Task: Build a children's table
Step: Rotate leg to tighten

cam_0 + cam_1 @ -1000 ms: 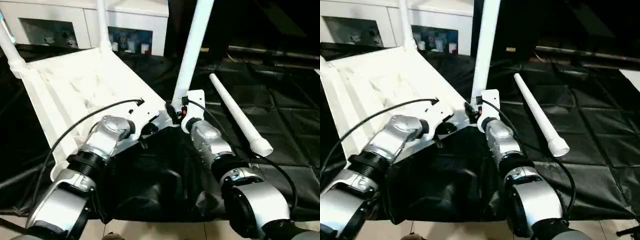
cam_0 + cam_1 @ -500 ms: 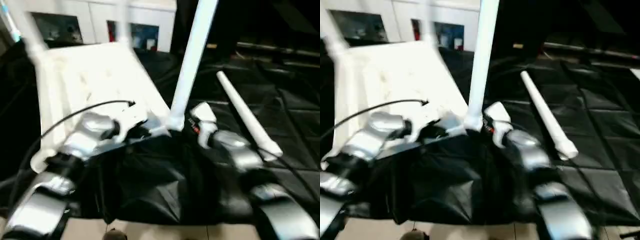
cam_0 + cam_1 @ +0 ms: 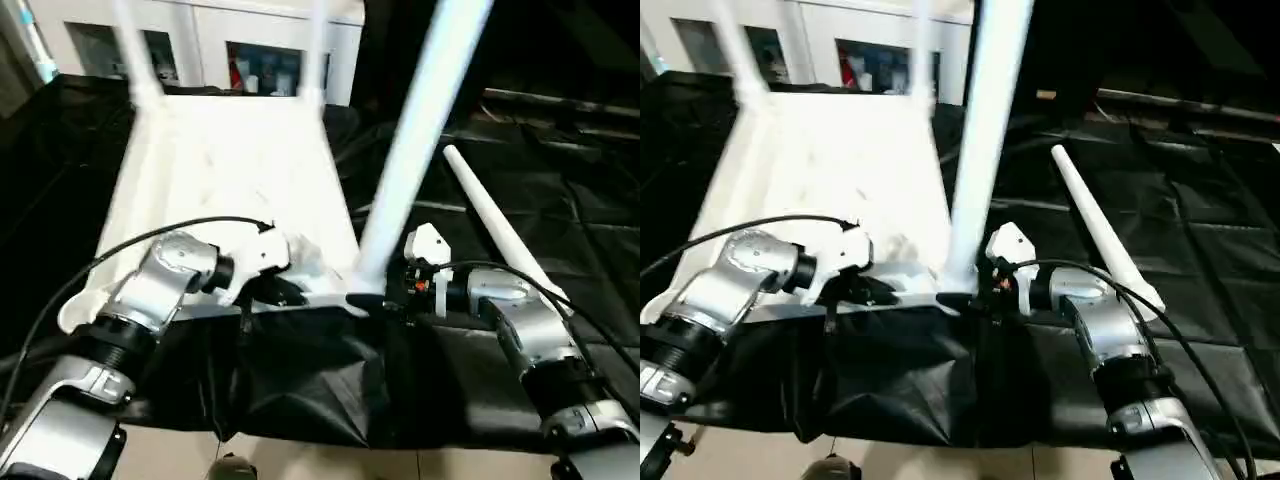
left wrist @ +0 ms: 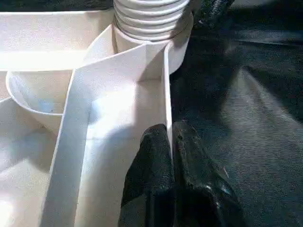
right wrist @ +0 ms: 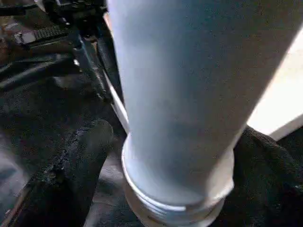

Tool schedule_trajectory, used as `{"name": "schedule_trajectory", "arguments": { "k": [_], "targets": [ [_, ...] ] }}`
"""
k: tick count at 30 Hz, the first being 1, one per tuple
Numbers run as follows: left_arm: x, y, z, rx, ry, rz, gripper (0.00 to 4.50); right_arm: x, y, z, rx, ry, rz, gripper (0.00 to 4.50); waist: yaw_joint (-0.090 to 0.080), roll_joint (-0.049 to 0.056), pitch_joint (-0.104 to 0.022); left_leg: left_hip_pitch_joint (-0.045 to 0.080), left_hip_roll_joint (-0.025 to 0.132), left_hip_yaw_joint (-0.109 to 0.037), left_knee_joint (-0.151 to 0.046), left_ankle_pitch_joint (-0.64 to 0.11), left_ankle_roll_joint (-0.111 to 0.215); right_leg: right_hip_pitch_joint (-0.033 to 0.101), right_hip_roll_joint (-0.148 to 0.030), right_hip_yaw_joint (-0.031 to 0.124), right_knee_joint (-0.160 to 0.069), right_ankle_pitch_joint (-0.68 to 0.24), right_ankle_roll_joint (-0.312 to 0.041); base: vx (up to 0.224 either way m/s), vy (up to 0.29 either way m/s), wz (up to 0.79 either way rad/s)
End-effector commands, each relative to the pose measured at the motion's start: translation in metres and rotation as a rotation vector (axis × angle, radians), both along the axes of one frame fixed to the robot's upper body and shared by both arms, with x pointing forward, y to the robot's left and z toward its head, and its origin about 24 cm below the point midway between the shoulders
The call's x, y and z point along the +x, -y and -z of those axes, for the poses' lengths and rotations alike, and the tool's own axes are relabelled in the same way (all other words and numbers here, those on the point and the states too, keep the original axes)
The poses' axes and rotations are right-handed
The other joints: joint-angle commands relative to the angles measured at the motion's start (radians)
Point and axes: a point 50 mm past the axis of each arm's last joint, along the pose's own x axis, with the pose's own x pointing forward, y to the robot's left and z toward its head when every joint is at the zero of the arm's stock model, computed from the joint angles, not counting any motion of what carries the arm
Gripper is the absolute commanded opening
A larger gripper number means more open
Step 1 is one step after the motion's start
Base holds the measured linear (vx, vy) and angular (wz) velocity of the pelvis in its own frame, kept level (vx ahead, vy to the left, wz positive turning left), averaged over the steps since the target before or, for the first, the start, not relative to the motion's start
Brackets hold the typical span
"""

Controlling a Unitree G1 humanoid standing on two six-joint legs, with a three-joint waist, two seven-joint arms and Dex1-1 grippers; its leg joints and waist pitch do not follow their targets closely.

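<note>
white tabletop (image 3: 230,170) lies underside-up on the black-draped work table (image 3: 590,200); three legs stand in its corner sockets; near leg (image 3: 415,150) upright; left gripper (image 4: 171,146) pinched on the tabletop's thin edge rib; right gripper (image 5: 177,156) spread wide, fingers (image 5: 75,165) flanking the near leg's base; loose leg (image 3: 495,235) lying beside.

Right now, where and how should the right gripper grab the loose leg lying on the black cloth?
Probably mid-shaft on the loose leg, coming from above with fingers across it. It lies flat on the black cloth, running away from the robot, beside the tabletop; the shaft is a plain round taper, while its near, wider end carries a ridged collar.
</note>
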Motion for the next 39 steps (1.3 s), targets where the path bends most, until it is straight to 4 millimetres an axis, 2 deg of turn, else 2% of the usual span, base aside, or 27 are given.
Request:
{"name": "schedule_trajectory", "arguments": {
  "k": [1,3,5,8,10,14,19,21,23,24,25,26,27,28,29,30,31,32,33,34,36,38,39],
  "targets": [
    [-0.003,0.014,-0.012,-0.054,0.035,0.099,0.00,-0.002,0.001,-0.002,0.000,-0.009,0.000,3.73,-0.002,0.014,-0.070,0.016,0.024,0.000,-0.049,-0.025,0.055,0.061,-0.082,0.061,-0.046,0.225,-0.231,0.000,0.000,0.00],
    [-0.003,0.015,-0.011,-0.053,0.035,0.100,0.00,-0.002,0.001,-0.001,0.001,-0.016,0.006,3.73,-0.001,0.014,-0.071,0.015,0.023,0.000,-0.047,-0.022,0.056,0.061,-0.082,0.061,-0.045,0.237,-0.233,0.000,0.000,0.00],
    [-0.002,0.015,-0.011,-0.052,0.036,0.099,0.00,-0.003,0.000,0.000,-0.002,-0.018,0.008,3.38,0.001,0.015,-0.071,0.016,0.023,0.000,-0.047,-0.027,0.053,0.061,-0.083,0.061,-0.045,0.231,-0.232,0.000,0.000,0.00],
    [-0.002,0.015,-0.011,-0.050,0.038,0.097,0.00,-0.003,0.000,0.000,-0.002,-0.026,0.014,3.21,0.006,0.016,-0.072,0.019,0.024,0.001,-0.046,-0.022,0.049,0.060,-0.080,0.061,-0.044,0.239,-0.234,0.000,0.000,0.00],
    [-0.002,0.015,-0.011,-0.050,0.039,0.095,0.00,-0.004,0.000,0.000,0.005,-0.036,0.024,2.90,0.008,0.015,-0.073,0.017,0.024,0.000,-0.046,-0.018,0.048,0.062,-0.081,0.061,-0.042,0.249,-0.232,0.000,0.000,0.00],
    [-0.002,0.015,-0.010,-0.048,0.039,0.093,0.00,-0.007,0.000,0.003,0.002,-0.049,0.026,2.78,0.010,0.014,-0.074,0.016,0.023,0.000,-0.044,-0.016,0.048,0.062,-0.081,0.060,-0.041,0.252,-0.227,0.000,0.000,0.00],
    [0.000,0.014,-0.007,-0.031,0.044,0.049,0.00,-0.008,-0.001,0.012,0.006,-0.074,0.080,2.75,0.008,0.015,-0.071,0.016,0.024,-0.001,-0.046,-0.045,0.036,0.060,-0.084,0.061,-0.044,0.206,-0.227,0.000,0.000,0.00],
    [0.007,0.014,-0.004,-0.008,0.071,-0.029,0.00,-0.003,-0.003,0.023,-0.006,-0.091,0.219,2.75,0.005,0.014,-0.068,0.015,0.024,-0.001,-0.049,-0.074,0.019,0.060,-0.087,0.062,-0.050,0.147,-0.217,0.000,0.000,0.00],
    [0.014,0.017,-0.003,-0.013,0.100,-0.117,0.00,0.004,-0.004,0.033,-0.016,-0.121,0.379,2.74,0.001,0.014,-0.061,0.017,0.024,-0.001,-0.055,-0.114,-0.007,0.054,-0.088,0.063,-0.059,0.056,-0.207,0.000,0.000,0.00],
    [0.014,0.017,-0.003,-0.013,0.100,-0.117,0.00,0.004,-0.004,0.033,-0.016,-0.121,0.379,2.74,0.000,0.014,-0.059,0.019,0.024,-0.001,-0.057,-0.138,-0.020,0.053,-0.090,0.064,-0.063,0.007,-0.201,0.000,0.000,0.00],
    [0.020,0.022,-0.002,-0.013,0.119,-0.191,0.00,0.009,-0.007,0.041,0.000,-0.159,0.516,2.74,-0.004,0.016,-0.054,0.022,0.023,-0.004,-0.062,-0.196,-0.046,0.053,-0.093,0.066,-0.075,-0.129,-0.172,0.000,0.000,0.00],
    [0.022,0.026,-0.001,-0.013,0.128,-0.219,0.00,0.012,-0.009,0.045,0.013,-0.184,0.593,2.74,-0.009,0.016,-0.052,0.023,0.023,-0.003,-0.064,-0.216,-0.051,0.049,-0.094,0.068,-0.079,-0.166,-0.168,-0.050,-0.003,-0.05],
    [0.025,0.032,0.001,-0.014,0.139,-0.268,0.00,0.016,-0.012,0.051,0.024,-0.222,0.707,2.74,-0.015,0.018,-0.050,0.026,0.022,-0.007,-0.068,-0.254,-0.063,0.048,-0.096,0.067,-0.088,-0.251,-0.152,-0.050,-0.003,-0.05],
    [0.025,0.032,0.001,-0.014,0.139,-0.268,0.00,0.016,-0.012,0.051,0.024,-0.222,0.707,2.74,-0.018,0.016,-0.051,0.026,0.023,-0.008,-0.068,-0.258,-0.068,0.049,-0.097,0.067,-0.089,-0.272,-0.145,0.000,0.000,0.00],
    [0.028,0.037,0.002,-0.018,0.144,-0.308,0.00,0.018,-0.016,0.054,0.020,-0.238,0.761,2.74,-0.023,0.019,-0.051,0.026,0.024,-0.010,-0.069,-0.264,-0.070,0.047,-0.095,0.068,-0.092,-0.289,-0.137,0.000,0.000,0.00],
    [0.031,0.044,0.004,-0.023,0.150,-0.361,0.00,0.021,-0.021,0.057,0.014,-0.254,0.816,2.74,-0.022,0.022,-0.053,0.028,0.024,-0.010,-0.067,-0.261,-0.070,0.045,-0.095,0.068,-0.092,-0.278,-0.137,0.000,0.000,0.00],
    [0.034,0.055,0.006,-0.027,0.156,-0.431,0.00,0.024,-0.030,0.061,0.010,-0.283,0.890,2.74,-0.024,0.021,-0.053,0.032,0.022,-0.008,-0.066,-0.260,-0.068,0.041,-0.092,0.070,-0.093,-0.256,-0.142,0.000,0.000,0.00],
    [0.034,0.055,0.006,-0.027,0.156,-0.431,0.00,0.024,-0.030,0.061,0.010,-0.283,0.890,2.74,-0.026,0.021,-0.053,0.031,0.022,-0.007,-0.064,-0.259,-0.069,0.040,-0.092,0.071,-0.091,-0.246,-0.147,0.000,0.000,0.00],
    [0.034,0.064,0.008,-0.031,0.161,-0.464,0.00,0.027,-0.041,0.061,0.016,-0.306,0.924,2.74,-0.027,0.020,-0.054,0.029,0.022,-0.007,-0.065,-0.258,-0.068,0.042,-0.091,0.070,-0.090,-0.235,-0.150,0.000,0.000,0.00],
    [0.034,0.065,0.008,-0.031,0.161,-0.464,0.00,0.027,-0.041,0.061,0.016,-0.306,0.925,2.74,-0.028,0.022,-0.053,0.030,0.021,-0.007,-0.065,-0.261,-0.069,0.040,-0.091,0.070,-0.090,-0.235,-0.151,0.000,0.000,0.00],
    [0.032,0.077,0.009,-0.040,0.157,-0.472,0.00,0.031,-0.054,0.058,0.008,-0.302,0.920,2.74,-0.030,0.020,-0.054,0.028,0.021,-0.007,-0.065,-0.254,-0.062,0.041,-0.090,0.069,-0.090,-0.218,-0.147,0.000,0.000,0.00],
    [0.031,0.083,0.010,-0.041,0.161,-0.474,0.00,0.033,-0.062,0.054,0.009,-0.291,0.903,2.74,-0.031,0.019,-0.056,0.023,0.020,-0.006,-0.063,-0.228,-0.051,0.044,-0.088,0.069,-0.085,-0.172,-0.146,0.000,0.000,0.00],
    [0.031,0.084,0.009,-0.047,0.165,-0.465,0.00,0.036,-0.064,0.051,0.024,-0.278,0.890,3.30,-0.031,0.017,-0.057,0.022,0.019,-0.006,-0.063,-0.222,-0.045,0.045,-0.087,0.068,-0.084,-0.158,-0.146,0.000,0.000,0.00]
  ]
}}
